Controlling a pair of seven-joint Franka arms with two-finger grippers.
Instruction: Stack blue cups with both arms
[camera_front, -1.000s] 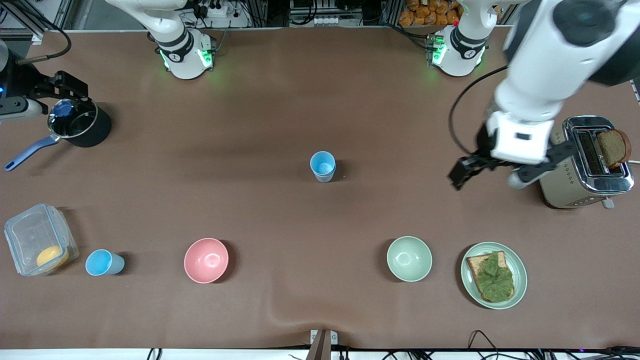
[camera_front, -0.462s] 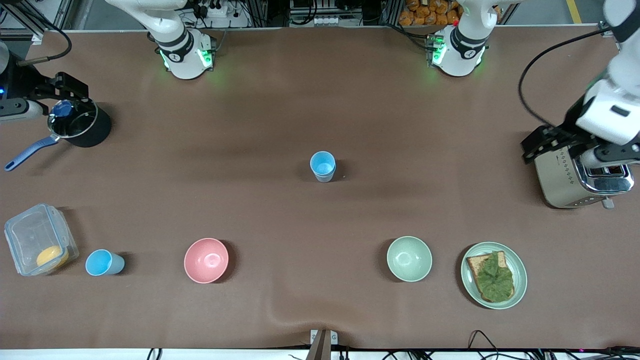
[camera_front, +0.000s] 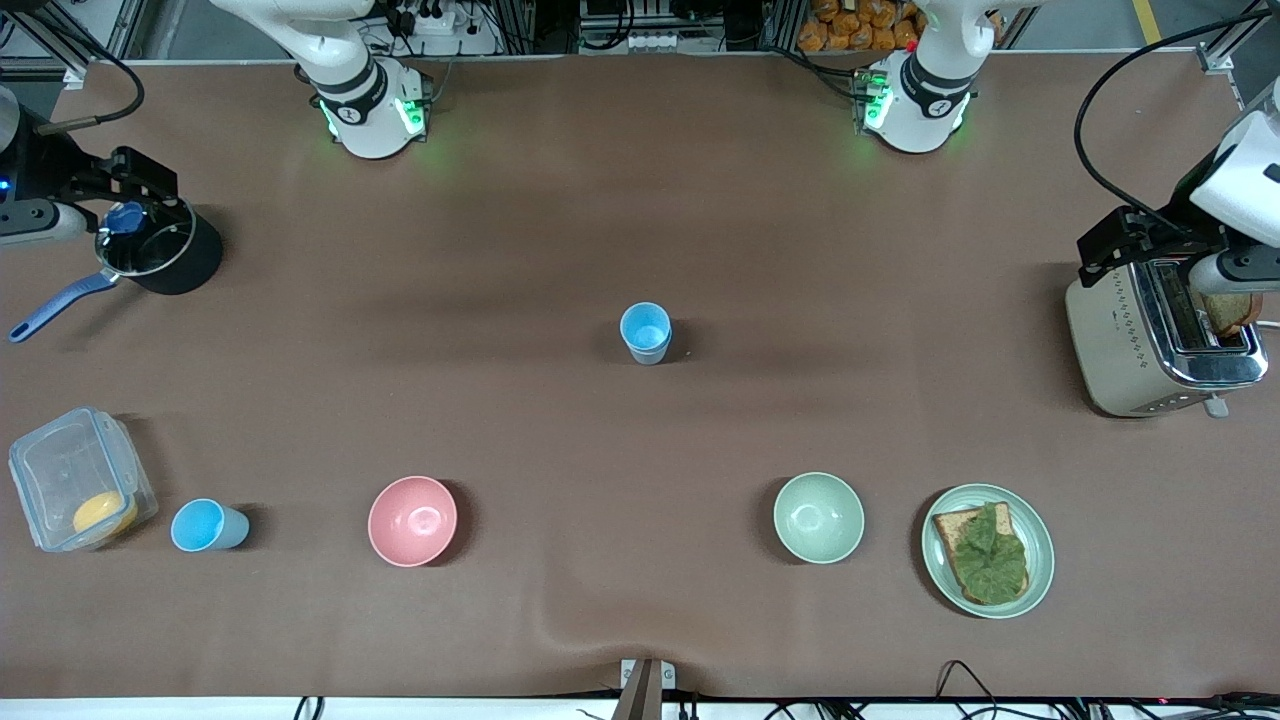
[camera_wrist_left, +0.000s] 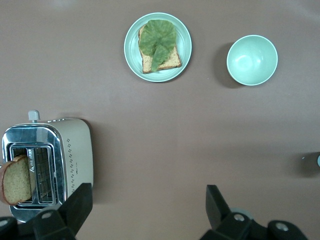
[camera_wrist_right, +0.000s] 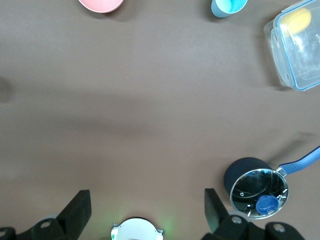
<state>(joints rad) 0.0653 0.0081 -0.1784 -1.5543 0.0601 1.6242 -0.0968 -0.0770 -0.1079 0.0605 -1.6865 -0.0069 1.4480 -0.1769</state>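
Task items: two blue cups, upright, well apart. Middle cup (camera_front: 646, 332) stands at the worktop (camera_front: 640, 200) centre; corner cup (camera_front: 207, 526) stands nearer the front camera, toward the right arm's end, just beside the plastic box (camera_front: 78, 478).

Step in hand: cups lie unstacked; one must be gripped and lowered into the other.

Left gripper (camera_wrist_left: 146, 210): over the toaster (camera_front: 1160, 335), fingers wide apart, holding nothing.

Right gripper (camera_wrist_right: 145, 210): over the saucepan (camera_front: 158, 250), fingers wide apart, holding nothing.

Containers:
- Plastic box: one yellow piece.
- Saucepan: blue-knobbed glass lid on it.
- Toaster: bread slice (camera_front: 1232, 312).
- Plate (camera_front: 987, 550): lettuce-topped toast.
- Pink bowl (camera_front: 412, 520), green bowl (camera_front: 818, 517): nothing inside.
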